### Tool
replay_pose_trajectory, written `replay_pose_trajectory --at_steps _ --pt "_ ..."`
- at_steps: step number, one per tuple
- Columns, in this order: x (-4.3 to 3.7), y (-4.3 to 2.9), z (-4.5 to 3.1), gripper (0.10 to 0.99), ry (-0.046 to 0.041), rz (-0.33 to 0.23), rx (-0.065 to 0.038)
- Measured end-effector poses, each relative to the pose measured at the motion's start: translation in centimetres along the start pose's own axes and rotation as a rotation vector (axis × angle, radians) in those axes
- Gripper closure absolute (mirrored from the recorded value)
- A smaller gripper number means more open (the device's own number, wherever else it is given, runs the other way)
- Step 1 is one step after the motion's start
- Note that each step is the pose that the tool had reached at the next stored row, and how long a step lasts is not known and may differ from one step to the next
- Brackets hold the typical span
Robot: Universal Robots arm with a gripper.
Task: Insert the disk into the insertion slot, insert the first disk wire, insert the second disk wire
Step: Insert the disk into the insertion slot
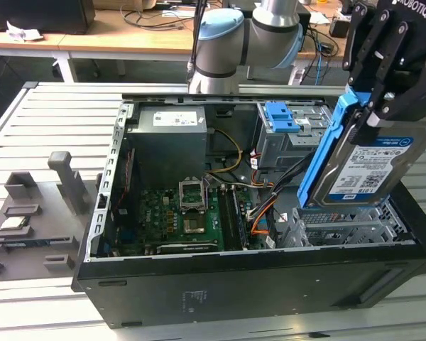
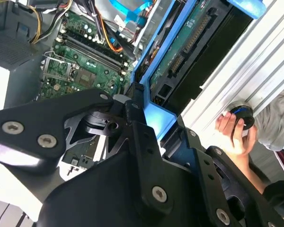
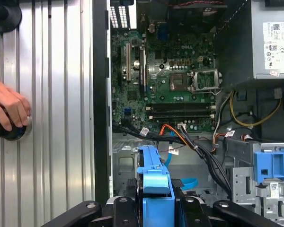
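Closest to the lens in both wrist views: black fingers (image 3: 187, 211), clamped from 2 sides on the bright blue caddy (image 3: 155, 189). From the exterior view, same grip high over the open computer case (image 1: 234, 284), with the disk (image 1: 369, 167) hanging tilted just under the fingers, not yet seated. Lower edge just over the insertion slot (image 1: 344, 222); touching or apart, cannot tell.

Slot straight beneath the fingers: low, wide, perforated silver sheet metal, open on top. Black case rim close along its outer side, so little room there. Toward the exterior view's left of the fingers, a taller grey cage (image 1: 280, 145) with a blue latch, then loose black and orange wires (image 1: 264, 207) running down beside the slot.

Disk: flat grey body, white barcode label with a blue patch, blue frame along its edges. Green circuit underside and connector row visible in the second wrist view.

Well away from the fingers, 1 hand (image 3: 8, 108) on a black knob (image 3: 9, 130) on the ribbed metal bench (image 3: 57, 118).
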State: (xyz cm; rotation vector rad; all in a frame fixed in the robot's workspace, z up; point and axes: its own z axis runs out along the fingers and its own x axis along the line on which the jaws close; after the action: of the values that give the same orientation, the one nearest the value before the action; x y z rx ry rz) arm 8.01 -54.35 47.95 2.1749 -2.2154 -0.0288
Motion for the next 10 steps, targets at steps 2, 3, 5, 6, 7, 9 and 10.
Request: replay_pose_trajectory --at_steps 2,3,5,6,7,9,10 --pt "-0.03 -0.63 -0.02 0.718 0.001 0.0 0.0" --pt "-0.04 -0.82 -0.03 0.718 0.0013 0.0 0.0" --pt "-0.08 -1.58 -0.06 0.718 0.0027 0.0 0.0" --pt "-0.12 -1.99 -0.07 0.718 0.0035 0.0 0.0" --pt "-0.16 -2.25 -0.08 0.718 0.0037 0.0 0.0" --pt "-0.21 -2.53 0.07 0.718 0.0037 0.0 0.0" --pt "-0.23 -2.56 0.26 0.718 0.0037 0.0 0.0"
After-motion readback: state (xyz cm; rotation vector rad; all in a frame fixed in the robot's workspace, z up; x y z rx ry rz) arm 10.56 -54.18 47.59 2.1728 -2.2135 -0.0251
